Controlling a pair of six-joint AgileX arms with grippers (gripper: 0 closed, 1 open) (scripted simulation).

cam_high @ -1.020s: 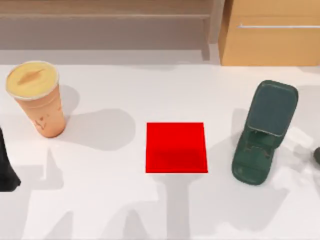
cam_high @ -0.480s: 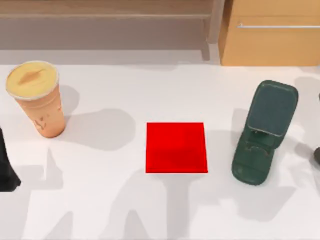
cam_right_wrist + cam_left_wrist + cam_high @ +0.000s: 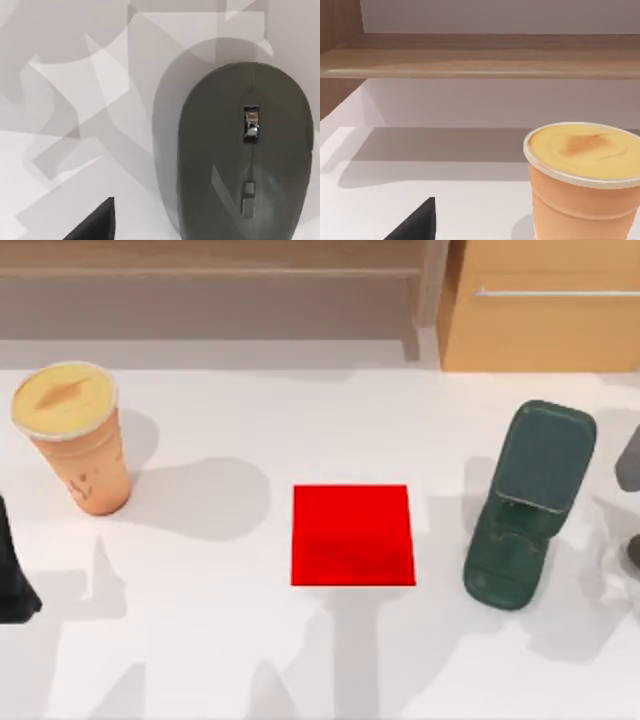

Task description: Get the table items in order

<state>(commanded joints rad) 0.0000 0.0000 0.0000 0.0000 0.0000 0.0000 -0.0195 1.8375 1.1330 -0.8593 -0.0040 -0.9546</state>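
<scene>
At right edge: right arm (image 3: 629,462) newly visible | mouse (image 3: 245,150) below | hand state unclear

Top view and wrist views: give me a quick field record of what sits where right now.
cup: orange, yellow lid, upright, table's left side
red square: flat, table centre
green stand: hinged open, table's right side
mouse: dark grey, resting on the table, close under the right wrist camera
cabinet: light wood, metal handle, behind the table at right
</scene>
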